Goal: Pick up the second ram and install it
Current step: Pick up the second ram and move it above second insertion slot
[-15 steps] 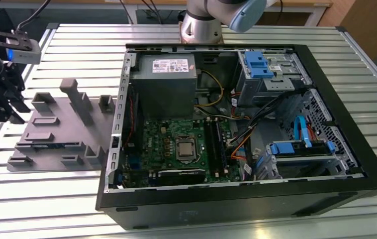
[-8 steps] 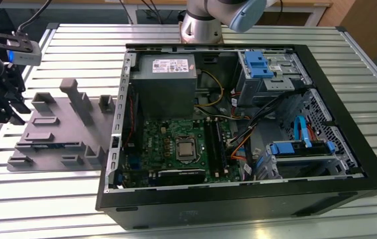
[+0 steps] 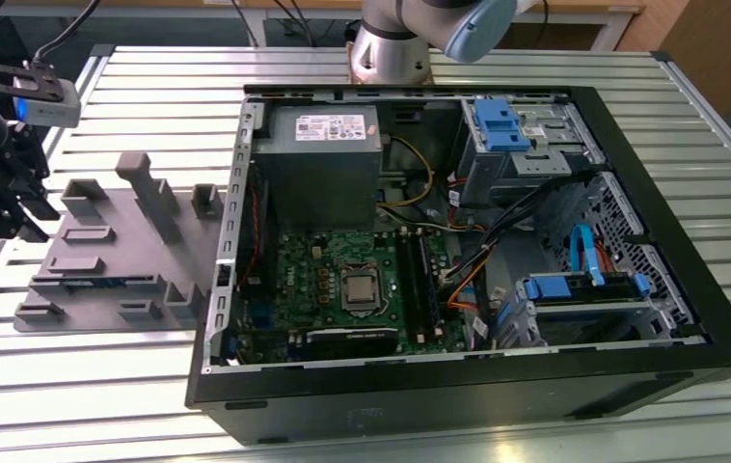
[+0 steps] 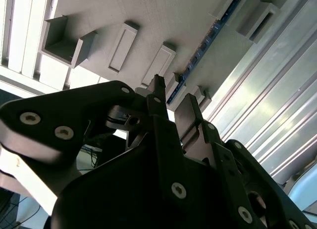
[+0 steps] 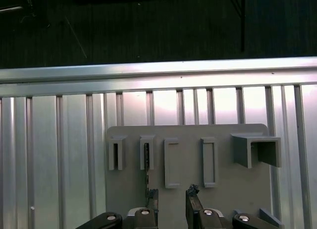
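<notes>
The second ram (image 3: 115,282) is a thin dark blue stick standing on edge in a slot of the grey tray (image 3: 108,227), near the tray's front. My gripper (image 3: 12,207) hangs above the table at the exterior view's left, just off the tray's edge. In both wrist views it is open with nothing between its fingers. In the first wrist view the ram (image 5: 147,172) runs edge-on toward one fingertip (image 5: 152,195), beside the gap of the gripper (image 5: 172,194). In the second wrist view the ram (image 4: 208,38) lies beyond the gripper (image 4: 173,97).
An open black computer case (image 3: 674,222) lies to the exterior view's right of the tray, with the green motherboard (image 3: 320,280), a grey power supply (image 3: 320,164) and cables inside. The tray carries several upright grey blocks (image 3: 160,203). The table (image 3: 147,77) is ribbed metal.
</notes>
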Controlling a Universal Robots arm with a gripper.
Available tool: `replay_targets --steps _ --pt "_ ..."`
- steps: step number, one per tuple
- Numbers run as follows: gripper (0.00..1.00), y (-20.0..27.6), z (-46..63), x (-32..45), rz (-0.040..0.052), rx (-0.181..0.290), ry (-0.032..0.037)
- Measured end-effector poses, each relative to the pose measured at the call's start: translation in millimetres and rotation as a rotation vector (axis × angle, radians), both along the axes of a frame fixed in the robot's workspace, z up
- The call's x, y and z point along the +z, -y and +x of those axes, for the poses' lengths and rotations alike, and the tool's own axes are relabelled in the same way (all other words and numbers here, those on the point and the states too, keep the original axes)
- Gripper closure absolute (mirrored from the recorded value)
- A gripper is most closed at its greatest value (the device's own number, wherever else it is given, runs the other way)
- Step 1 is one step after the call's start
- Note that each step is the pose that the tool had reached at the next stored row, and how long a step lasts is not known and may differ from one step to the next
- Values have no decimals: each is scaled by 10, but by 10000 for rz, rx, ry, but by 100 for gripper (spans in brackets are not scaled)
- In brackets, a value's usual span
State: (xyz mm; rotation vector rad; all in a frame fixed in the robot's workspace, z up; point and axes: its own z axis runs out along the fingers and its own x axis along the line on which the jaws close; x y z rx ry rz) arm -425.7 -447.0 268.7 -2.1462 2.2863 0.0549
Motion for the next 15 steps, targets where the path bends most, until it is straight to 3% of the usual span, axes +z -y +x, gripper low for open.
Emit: replay_targets --steps 15 --pt "65 0 0 -24 0 0 0"
